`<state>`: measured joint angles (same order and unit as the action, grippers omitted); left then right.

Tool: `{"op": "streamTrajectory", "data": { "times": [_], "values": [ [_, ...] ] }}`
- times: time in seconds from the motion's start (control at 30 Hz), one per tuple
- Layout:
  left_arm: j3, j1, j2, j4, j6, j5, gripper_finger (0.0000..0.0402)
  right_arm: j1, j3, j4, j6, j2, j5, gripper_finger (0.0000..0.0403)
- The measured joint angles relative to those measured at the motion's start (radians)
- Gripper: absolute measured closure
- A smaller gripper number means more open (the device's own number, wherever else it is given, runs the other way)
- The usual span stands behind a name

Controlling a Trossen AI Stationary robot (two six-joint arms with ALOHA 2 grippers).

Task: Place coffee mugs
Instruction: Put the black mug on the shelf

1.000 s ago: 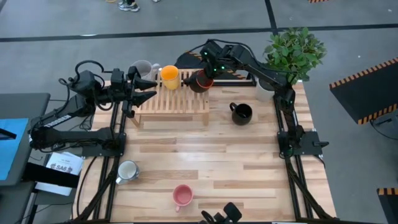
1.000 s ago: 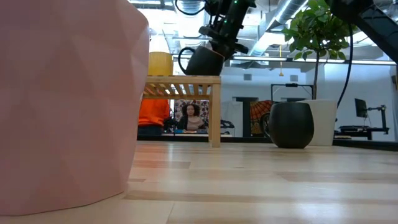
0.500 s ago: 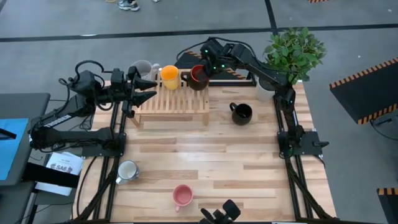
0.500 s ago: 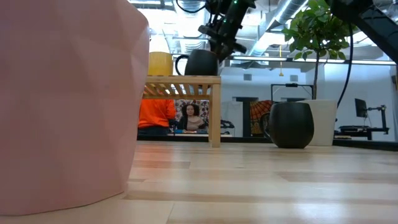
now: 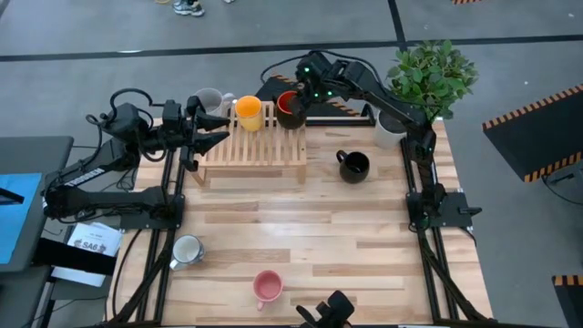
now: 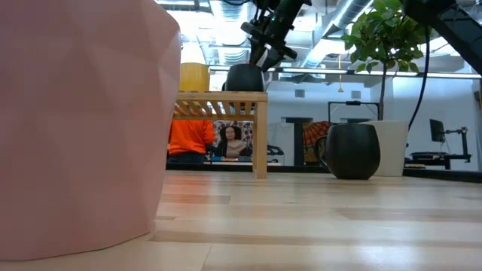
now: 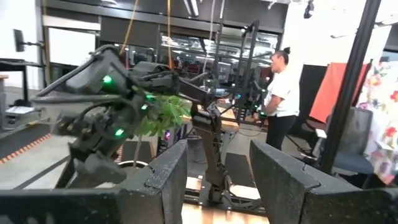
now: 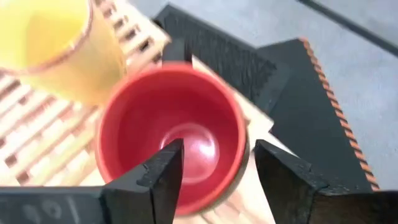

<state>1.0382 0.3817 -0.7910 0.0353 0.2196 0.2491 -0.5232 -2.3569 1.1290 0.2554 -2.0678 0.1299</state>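
— How many mugs are on the rack (image 5: 255,146)?

— Three, it seems — grey mug (image 5: 209,99), orange mug (image 5: 248,111), and the red-lined mug (image 5: 291,107) standing directly beneath the right gripper (image 5: 308,87), whose jaws gape wide, holding nothing.

— And the left gripper (image 5: 211,128)?

— Jaws apart, empty, beside the rack's end.

— What remains?

— The black mug (image 5: 352,165), white mug (image 5: 187,250) and pink mug (image 5: 267,287), all well away from either jaws.
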Motion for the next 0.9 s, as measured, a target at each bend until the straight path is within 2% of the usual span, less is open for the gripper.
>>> {"op": "streamTrajectory", "data": {
  "times": [0.3, 0.4, 0.63, 0.77, 0.9],
  "values": [
    [0.000, 0.000, 0.000, 0.000, 0.002, -0.027, 0.0244, -0.012, 0.000, -0.016, -0.079, 0.076, 0.000, 0.0178],
    [0.000, 0.000, -0.001, 0.000, 0.005, -0.065, 0.0244, -0.008, 0.004, -0.006, -0.122, 0.134, -0.001, 0.0179],
    [0.000, 0.000, -0.017, 0.001, -0.013, -0.079, 0.0244, 0.077, 0.013, 0.172, -0.142, 0.265, -0.070, 0.0179],
    [0.000, 0.000, -0.059, -0.004, -0.016, -0.068, 0.0244, 0.158, 0.127, 0.162, -0.159, 0.357, -0.072, 0.0179],
    [0.000, 0.000, -0.087, 0.005, -0.015, -0.012, 0.0244, 0.216, 0.366, 0.047, -0.140, 0.490, -0.056, 0.0179]
  ]
}}
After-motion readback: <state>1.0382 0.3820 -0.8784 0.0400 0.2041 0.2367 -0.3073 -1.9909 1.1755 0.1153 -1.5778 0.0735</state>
